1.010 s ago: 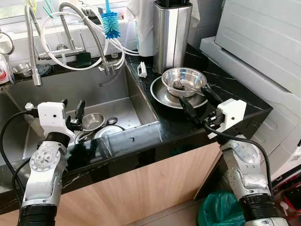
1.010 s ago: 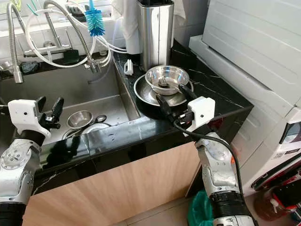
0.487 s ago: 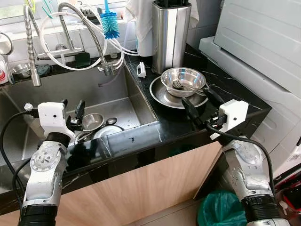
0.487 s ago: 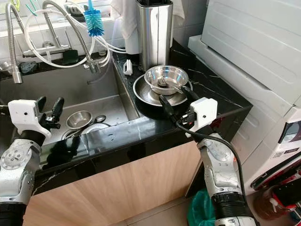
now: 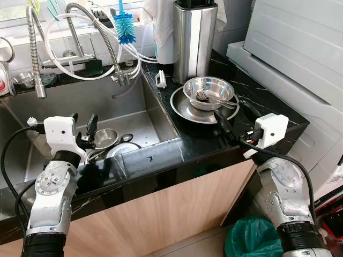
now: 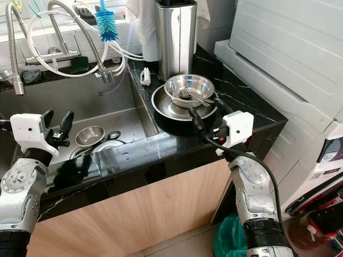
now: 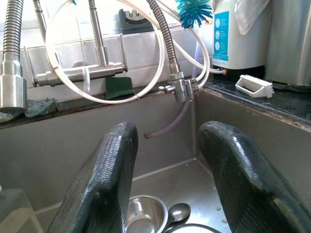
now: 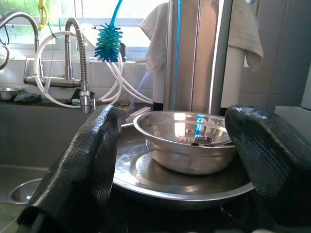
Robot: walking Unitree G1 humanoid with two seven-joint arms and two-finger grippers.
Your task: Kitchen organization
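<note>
Reaching for the bowl [image 5: 209, 91], the right hand [image 5: 231, 119], fingers apart, should grip its rim gently; left hand [image 5: 82, 127] waits open

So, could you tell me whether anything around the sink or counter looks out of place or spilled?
Nothing looks spilled or broken. The steel bowl sits on the steel plate on the black counter with cutlery inside, and a small bowl lies in the sink. Both grippers, left and right, hover open.

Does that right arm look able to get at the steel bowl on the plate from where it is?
Probably yes. The right tool is open, pointing at the steel bowl on its plate, with nothing between them on the black counter.
</note>
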